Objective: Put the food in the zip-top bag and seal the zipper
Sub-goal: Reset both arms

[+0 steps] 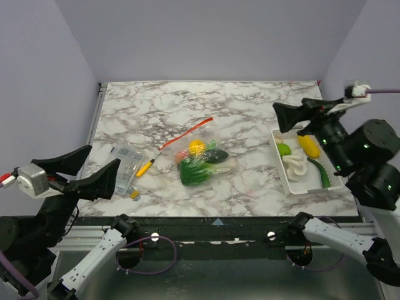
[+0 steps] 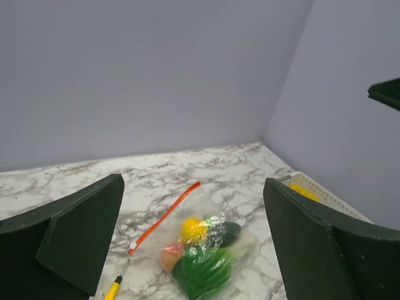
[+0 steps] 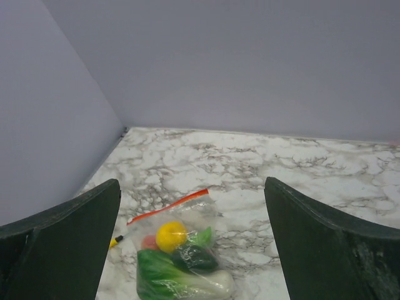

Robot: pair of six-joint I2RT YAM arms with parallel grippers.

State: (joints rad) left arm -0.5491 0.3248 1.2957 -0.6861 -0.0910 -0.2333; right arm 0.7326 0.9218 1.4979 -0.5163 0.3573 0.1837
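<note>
**A:** Where does the zip-top bag lie?

**B:** It's on the surface between the arms, with food inside. The zipper runs along the bag's far-left edge, slanting from near-left to far-right.

**A:** And the fingers?

**B:** Both pairs are spread wide and hold nothing. The left fingers hover left of the bag, and I'd judge them closer to the zipper's near end. The right fingers hang right of the bag, by the tray holding more pieces. I cannot tell whether the zipper is sealed.

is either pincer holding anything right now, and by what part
Nothing is held. The left pincer and right pincer both stand open and empty; the zip-top bag lies untouched.
</note>
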